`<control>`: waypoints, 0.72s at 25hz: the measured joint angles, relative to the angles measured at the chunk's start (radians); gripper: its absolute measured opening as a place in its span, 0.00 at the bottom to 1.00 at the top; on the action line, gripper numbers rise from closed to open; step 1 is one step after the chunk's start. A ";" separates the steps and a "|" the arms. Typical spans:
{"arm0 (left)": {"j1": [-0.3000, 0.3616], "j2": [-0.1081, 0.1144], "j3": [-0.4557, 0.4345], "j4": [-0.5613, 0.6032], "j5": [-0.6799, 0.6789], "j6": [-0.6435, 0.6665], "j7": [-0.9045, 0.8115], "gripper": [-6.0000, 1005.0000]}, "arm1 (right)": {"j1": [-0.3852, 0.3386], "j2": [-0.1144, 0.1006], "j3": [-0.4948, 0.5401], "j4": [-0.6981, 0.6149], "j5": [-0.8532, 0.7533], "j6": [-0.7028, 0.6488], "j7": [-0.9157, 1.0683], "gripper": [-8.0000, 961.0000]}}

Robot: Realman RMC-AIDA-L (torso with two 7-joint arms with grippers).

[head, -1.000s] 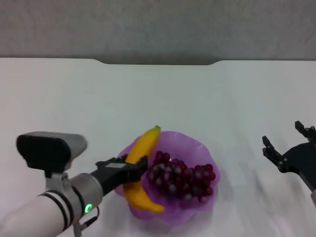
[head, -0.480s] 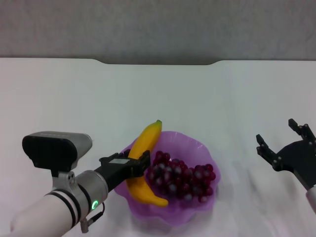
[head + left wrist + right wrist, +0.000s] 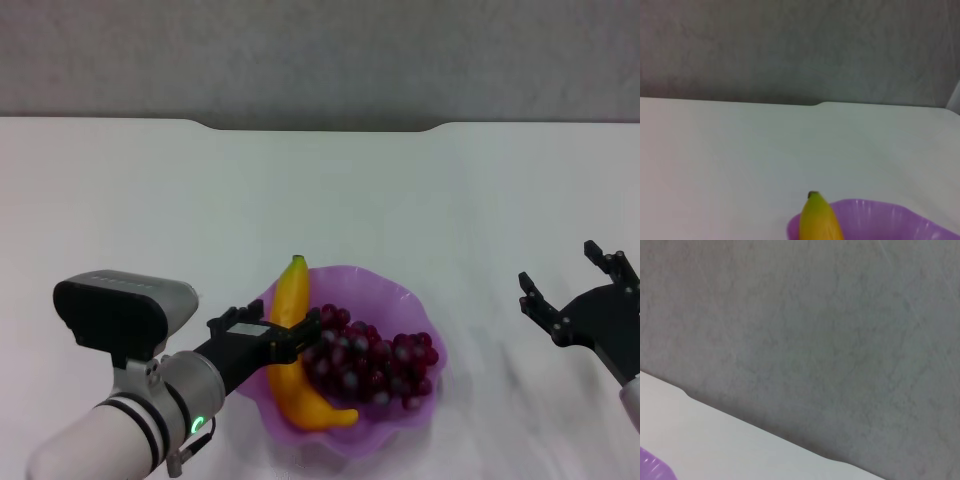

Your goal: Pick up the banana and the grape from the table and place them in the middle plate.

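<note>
The yellow banana [image 3: 291,300] lies along the left side of the purple scalloped plate [image 3: 395,294], its lower end resting in the plate. My left gripper [image 3: 290,338] is opening across the banana's middle, over the plate's left rim. The dark red-purple grape bunch [image 3: 378,362] lies in the plate to the right of the banana. The left wrist view shows the banana's tip [image 3: 817,220] and the plate's rim [image 3: 885,220]. My right gripper [image 3: 570,282] is open and empty, above the table right of the plate.
The white table [image 3: 300,190] stretches around the plate, with a notched far edge [image 3: 320,128] and a grey wall behind. A sliver of the plate [image 3: 652,467] shows in the right wrist view.
My left gripper has moved right and loosened around the banana, which turned more upright and now rests in the plate. The right gripper moved slightly left, then held still.
</note>
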 joint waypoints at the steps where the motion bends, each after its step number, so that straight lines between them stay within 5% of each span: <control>1: 0.004 0.001 0.001 0.000 0.000 0.010 0.005 0.71 | 0.000 0.000 0.000 0.000 0.000 0.000 0.000 0.93; 6: 0.087 0.005 -0.031 -0.019 0.000 0.155 0.093 0.86 | 0.000 0.000 0.000 -0.001 0.000 0.000 0.000 0.93; 12: 0.187 0.006 -0.048 0.010 0.000 0.452 0.134 0.88 | 0.001 0.000 0.007 0.003 0.002 -0.010 0.012 0.93; 18: 0.139 0.003 -0.066 0.250 -0.003 0.739 0.053 0.89 | 0.004 -0.001 0.004 0.005 0.002 -0.011 0.027 0.93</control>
